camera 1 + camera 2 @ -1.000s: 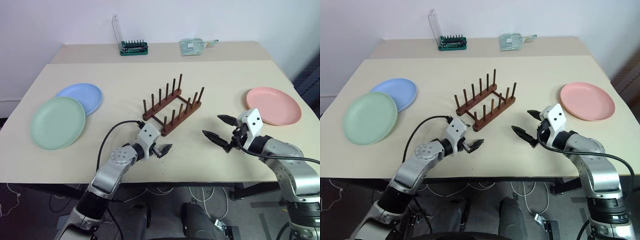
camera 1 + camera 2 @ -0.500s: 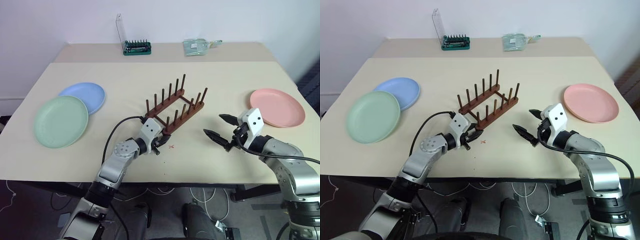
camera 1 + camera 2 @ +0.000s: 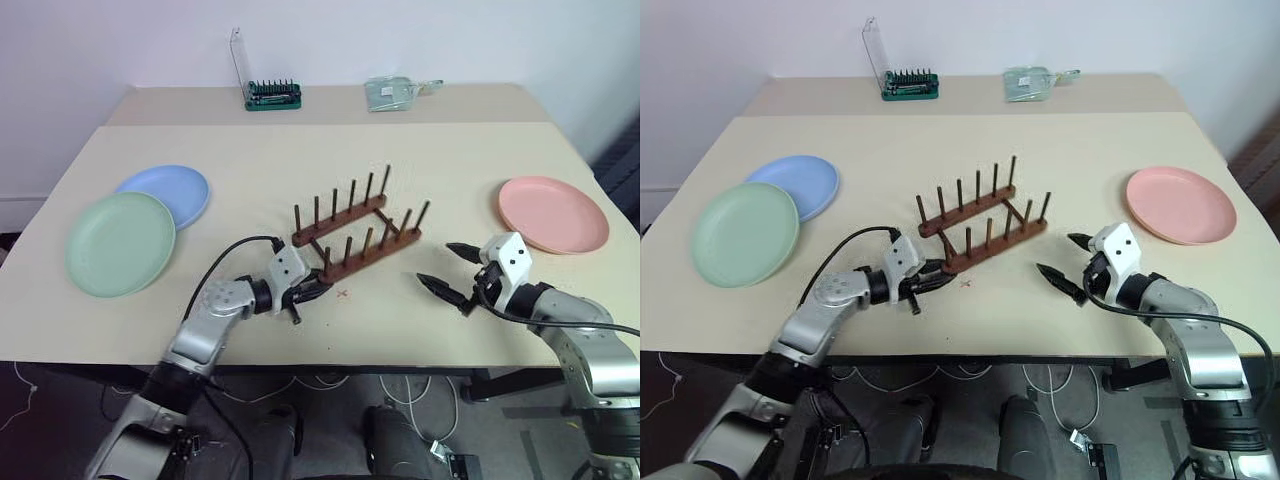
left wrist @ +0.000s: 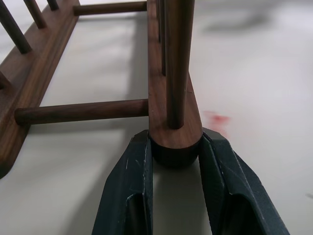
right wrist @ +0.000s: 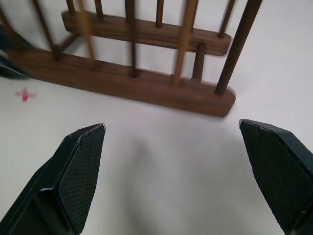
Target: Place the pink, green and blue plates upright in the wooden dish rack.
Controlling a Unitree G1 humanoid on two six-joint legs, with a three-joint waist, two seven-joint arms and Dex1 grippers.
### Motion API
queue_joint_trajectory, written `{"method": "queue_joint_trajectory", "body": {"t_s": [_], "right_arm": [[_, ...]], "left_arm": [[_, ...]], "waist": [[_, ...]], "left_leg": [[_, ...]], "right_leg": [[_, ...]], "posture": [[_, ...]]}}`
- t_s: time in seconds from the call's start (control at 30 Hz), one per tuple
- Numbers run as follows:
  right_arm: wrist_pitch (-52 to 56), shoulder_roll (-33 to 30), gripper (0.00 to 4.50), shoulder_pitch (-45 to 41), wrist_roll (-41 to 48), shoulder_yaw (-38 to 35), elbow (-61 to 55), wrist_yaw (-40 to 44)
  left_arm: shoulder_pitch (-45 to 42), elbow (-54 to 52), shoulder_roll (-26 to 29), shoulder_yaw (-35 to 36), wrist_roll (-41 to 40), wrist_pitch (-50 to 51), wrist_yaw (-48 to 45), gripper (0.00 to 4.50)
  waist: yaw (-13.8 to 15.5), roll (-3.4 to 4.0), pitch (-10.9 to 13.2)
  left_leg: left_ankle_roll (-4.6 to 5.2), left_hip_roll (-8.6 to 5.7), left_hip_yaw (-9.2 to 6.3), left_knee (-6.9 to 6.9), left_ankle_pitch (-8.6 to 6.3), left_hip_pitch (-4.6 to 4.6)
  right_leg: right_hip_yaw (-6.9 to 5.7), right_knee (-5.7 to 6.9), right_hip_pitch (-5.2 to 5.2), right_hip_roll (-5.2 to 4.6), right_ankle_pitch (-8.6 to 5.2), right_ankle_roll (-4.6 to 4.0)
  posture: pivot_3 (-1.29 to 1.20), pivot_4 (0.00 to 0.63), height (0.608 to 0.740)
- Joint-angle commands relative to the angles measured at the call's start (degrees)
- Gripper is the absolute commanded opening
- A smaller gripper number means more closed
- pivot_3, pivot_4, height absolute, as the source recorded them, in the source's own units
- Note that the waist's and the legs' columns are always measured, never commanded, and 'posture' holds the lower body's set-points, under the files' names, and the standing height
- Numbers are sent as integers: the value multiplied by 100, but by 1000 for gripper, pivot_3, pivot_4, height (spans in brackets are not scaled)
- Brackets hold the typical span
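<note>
The wooden dish rack (image 3: 356,234) stands empty at mid-table, its two peg rows running slantwise. My left gripper (image 3: 311,289) is shut on the near bar's left end; the left wrist view shows both fingers (image 4: 128,186) clamping that rounded end of the rack (image 4: 168,98). My right gripper (image 3: 437,264) hovers open just right of the rack, nothing between its fingers (image 5: 73,171). The pink plate (image 3: 553,214) lies flat at the right. The green plate (image 3: 120,243) lies flat at the left, overlapping the blue plate (image 3: 170,190) behind it.
At the table's far edge sit a green tray of tool bits (image 3: 272,95) with a raised clear lid and a clear packet (image 3: 395,93). A small red mark (image 3: 343,294) is on the tabletop beside the left gripper. Cables hang below the front edge.
My left gripper went from open and short of the rack to shut on its near bar end. The rack has swung to lie more crosswise. The right gripper has sunk a little.
</note>
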Motion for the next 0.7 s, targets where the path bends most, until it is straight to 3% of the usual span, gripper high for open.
{"method": "queue_joint_trajectory", "body": {"t_s": [0.03,0.3,0.53,0.57,0.7], "right_arm": [[-162,-122,4500,129,-50,-144,-128,32],[-381,-208,4500,575,-80,-400,-108,34],[-571,-252,4500,647,-105,-457,63,112],[-585,-271,4500,628,-113,-446,103,131],[-561,-325,4500,581,-82,-388,160,264]], "left_arm": [[-335,60,87,-63,-134,-331,-655,698],[-879,1200,25,-22,150,-897,-892,698],[-850,1418,59,91,305,-1084,-637,4126],[-774,1343,107,93,325,-1032,-613,4417],[-371,802,387,109,266,-557,-651,4417]], "waist": [[12,-2,1],[-23,-2,1],[-16,-2,1],[-15,-2,1],[-45,0,0]], "left_leg": [[0,0,0,1,0,0],[2,-1,1,0,-1,1],[2,0,0,1,-1,1],[2,0,0,1,-1,1],[2,2,1,-1,-1,3]], "right_leg": [[0,-1,1,0,0,0],[0,-1,0,1,1,1],[0,1,1,2,1,1],[0,1,1,2,1,1],[2,1,0,2,1,1]], "posture": [[0,150,740],[0,150,740],[0,150,740],[0,150,740],[0,150,740]]}}
